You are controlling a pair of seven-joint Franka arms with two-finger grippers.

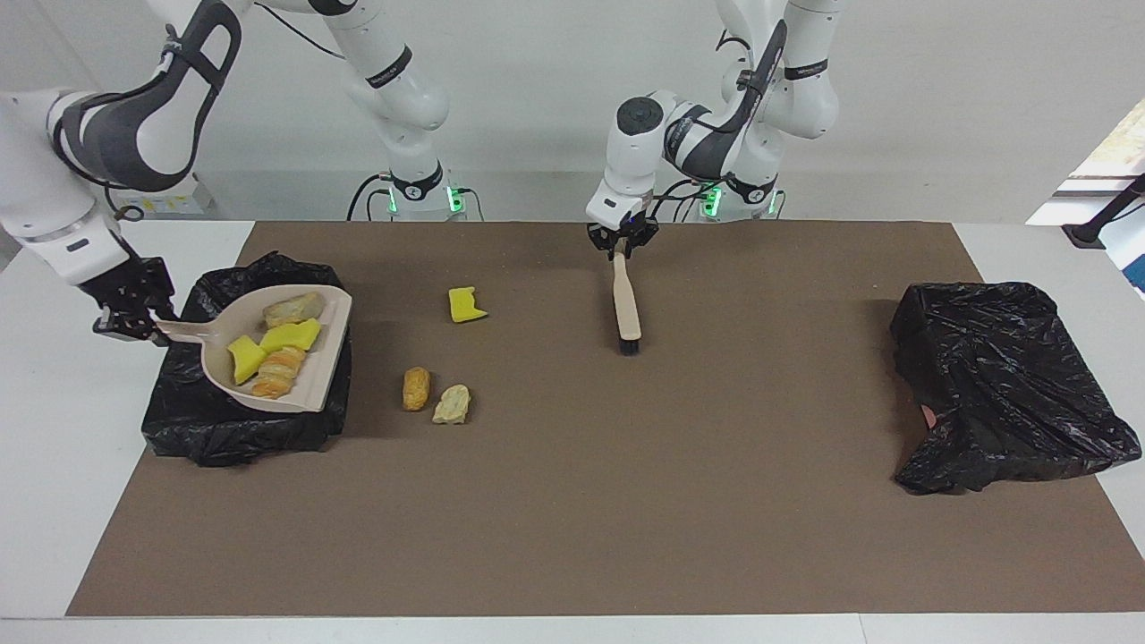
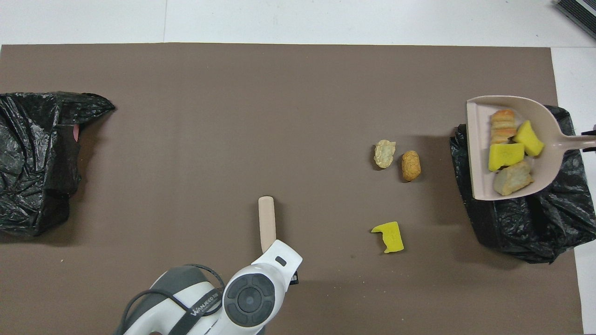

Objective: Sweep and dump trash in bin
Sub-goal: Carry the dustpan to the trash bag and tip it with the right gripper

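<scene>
Progress: partial. The dustpan (image 1: 268, 358) carries four pieces of trash: two yellow sponge chunks (image 1: 273, 344) and two tan bread-like lumps (image 1: 279, 371). It is raised over the black-lined bin (image 1: 224, 429) at the right arm's end of the table (image 1: 572, 537) and has not been tipped. The right gripper (image 1: 134, 317) has its jaws closed on the dustpan handle.

Remaining: three pieces lie on the table. In the facing view, a third sponge chunk (image 1: 467, 305) lies at 1 o'clock from a brown lump (image 1: 416, 388), and a pale lump (image 1: 452, 404) lies just beside the brown one, toward 4 o'clock. All three are near the bin and must be swept up after the dump.

The left gripper (image 1: 622, 240) is opening its jaws around the brush (image 1: 626, 304) handle; the bristles point away from the robots, at or just above the table.

Clearance: open table separates the brush from the loose trash. A second black bag (image 1: 1002, 385) sits at the left arm's end, well apart. The loose pieces lie well in from the mat edges.
</scene>
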